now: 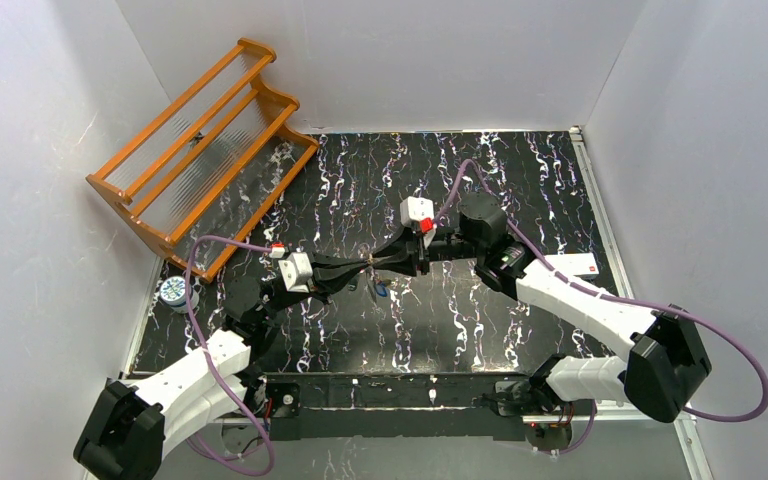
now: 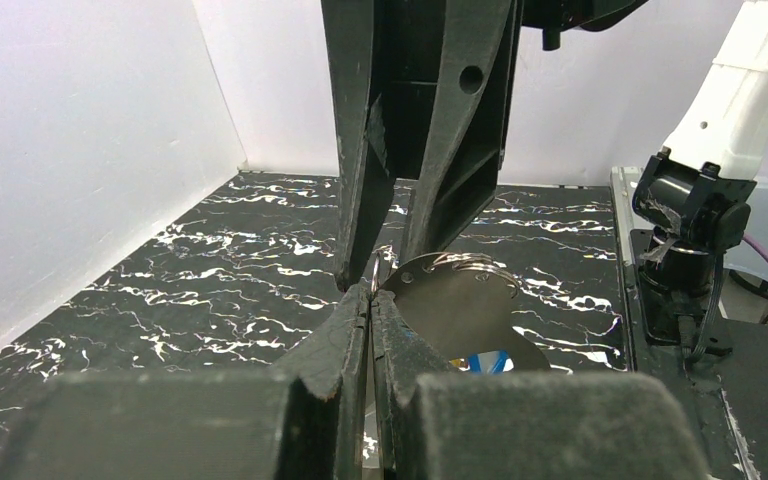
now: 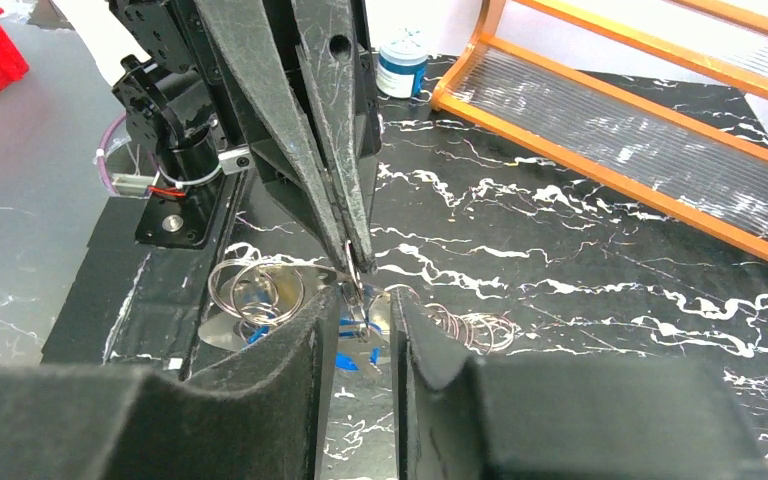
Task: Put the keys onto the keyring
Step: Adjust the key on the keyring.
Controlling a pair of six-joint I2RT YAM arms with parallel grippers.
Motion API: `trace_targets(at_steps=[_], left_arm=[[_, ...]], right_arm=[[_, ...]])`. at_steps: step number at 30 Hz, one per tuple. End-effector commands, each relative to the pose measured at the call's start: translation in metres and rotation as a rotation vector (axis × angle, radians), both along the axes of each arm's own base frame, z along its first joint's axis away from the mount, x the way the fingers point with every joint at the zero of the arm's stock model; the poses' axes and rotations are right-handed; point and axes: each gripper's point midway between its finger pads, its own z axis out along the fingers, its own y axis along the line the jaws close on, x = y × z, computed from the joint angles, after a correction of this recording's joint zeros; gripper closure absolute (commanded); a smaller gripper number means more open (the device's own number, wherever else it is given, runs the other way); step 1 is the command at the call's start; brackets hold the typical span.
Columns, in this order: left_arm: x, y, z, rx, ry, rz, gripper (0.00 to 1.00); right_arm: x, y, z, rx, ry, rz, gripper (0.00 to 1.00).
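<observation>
My left gripper [image 1: 358, 268] is shut on a thin metal wire ring [image 2: 374, 268], the only keyring-like loop I see held; no white oval loop shows. The ring's top pokes out above my left fingertips [image 2: 356, 312]. My right gripper [image 1: 380, 262] meets it nose to nose, its jaws a little apart on either side of the ring [image 3: 353, 268] and touching nothing that I can see. A blue-headed key [image 3: 360, 350] hangs from the ring below the gap; it also shows in the left wrist view [image 2: 488, 361]. Other keys are hidden.
A shiny flat metal plate [image 2: 460, 310] with wire rings [image 3: 250, 290] hangs under the grippers, with more loose wire rings [image 3: 475, 325] beside it. An orange rack [image 1: 205, 150] stands back left, a round tin [image 1: 173, 290] at the left edge, a white card [image 1: 570, 263] on the right.
</observation>
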Motion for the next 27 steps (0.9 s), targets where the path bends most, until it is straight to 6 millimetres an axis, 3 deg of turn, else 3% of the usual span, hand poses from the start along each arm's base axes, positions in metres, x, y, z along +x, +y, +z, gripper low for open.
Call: trace_targets(at_steps=[1,5,9,18,20,21,23,27], left_arm=[[-0.002,0.001,0.022,-0.045,-0.064,0.001,1.00],[-0.003,0.001,0.022,-0.046,-0.062,-0.002,1.00],[-0.003,0.002,0.021,-0.046,-0.060,0.000,1.00],[0.000,0.004,0.018,-0.049,-0.052,0.026,1.00],[0.003,0.007,0.018,-0.054,-0.054,0.052,0.94],[0.005,0.008,0.018,-0.053,-0.056,0.069,0.85],[0.011,0.011,0.013,-0.033,-0.049,0.106,0.53],[0.024,0.017,-0.004,0.102,-0.058,0.181,0.45]], right_arm=[[-0.001,0.006,0.017,0.059,-0.032,0.035,0.70],[0.000,0.008,0.021,0.075,-0.038,0.038,0.80],[-0.001,0.008,0.024,0.082,-0.040,0.042,0.98],[-0.001,0.003,0.029,0.087,-0.068,0.016,0.99],[0.002,0.002,0.030,0.067,-0.072,-0.004,0.99],[0.003,0.001,0.029,0.052,-0.075,-0.010,0.99],[0.006,-0.002,0.022,-0.005,-0.064,-0.032,0.99],[0.014,-0.009,0.011,-0.094,-0.058,-0.081,0.99]])
